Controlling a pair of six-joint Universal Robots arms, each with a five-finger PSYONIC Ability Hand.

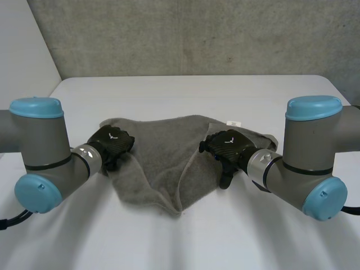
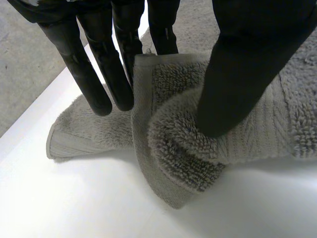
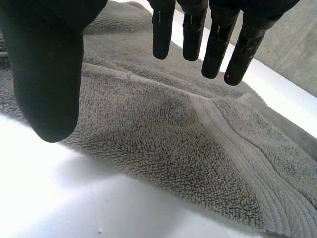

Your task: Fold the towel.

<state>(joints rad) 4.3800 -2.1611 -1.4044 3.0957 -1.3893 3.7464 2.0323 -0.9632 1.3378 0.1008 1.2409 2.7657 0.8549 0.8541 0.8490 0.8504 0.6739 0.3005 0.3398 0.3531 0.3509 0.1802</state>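
Grey towel (image 1: pixel 157 163) is sitting in the middle of the white table (image 1: pixel 185 93), bunched into a rough triangle with the point toward the robot. There's a little white tag (image 1: pixel 233 123) on its far right edge, but it's way too small to read any writing or brand on it.

The left hand (image 1: pixel 111 145) is at the towel's left edge. In the left wrist view the thumb (image 2: pixel 237 89) is dug into a rolled-up fold, and the straight fingers (image 2: pixel 99 84) sit against the raised hem on the other side, so it looks like it has that bunch of cloth pinched.

The right hand (image 1: pixel 228 147) is over the right part of the towel. In its own wrist view the fingers (image 3: pixel 218 44) are straight and spread away from the thumb, just above the cloth and not gripping anything.

Each hand has a small white mark on its back, no letters I can make out.
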